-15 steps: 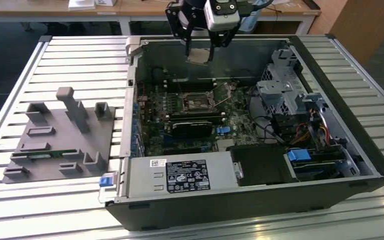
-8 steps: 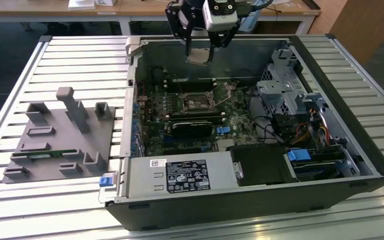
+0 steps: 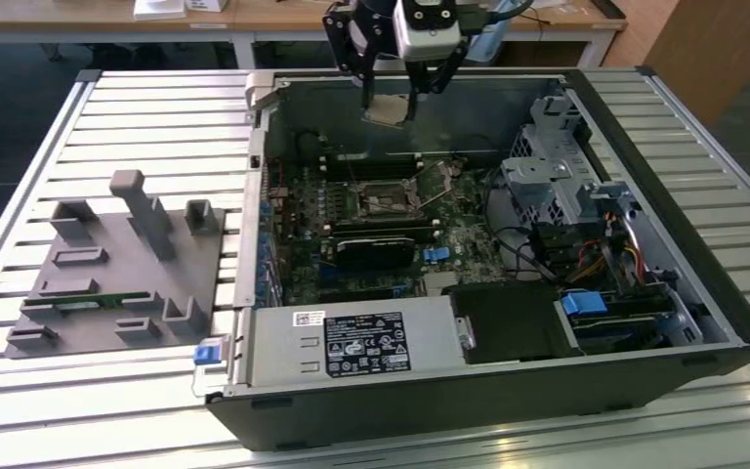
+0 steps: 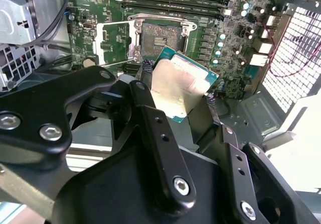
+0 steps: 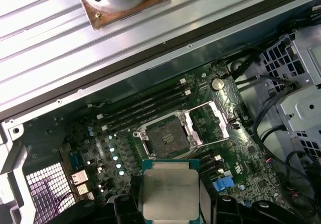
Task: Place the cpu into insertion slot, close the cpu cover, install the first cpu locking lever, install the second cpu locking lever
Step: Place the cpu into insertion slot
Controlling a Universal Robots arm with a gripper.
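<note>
Holding: the gripper (image 3: 390,110) was clamped on the cpu (image 4: 183,86), pinching two opposite edges, with the silver top facing both wrist views.
Slot: the insertion slot (image 5: 166,136) lay lower than the gripper, apart from the chip, its dark centre bare.
Cover: the cpu cover (image 5: 211,122) stood swung open just beside the slot.
Surface: the open computer case (image 3: 479,410) rested on a slatted metal table (image 3: 153,107); a grey fixture (image 3: 114,274) sat well apart from the gripper.
Room: wooden desks (image 3: 284,15) stood beyond the gripper.
</note>
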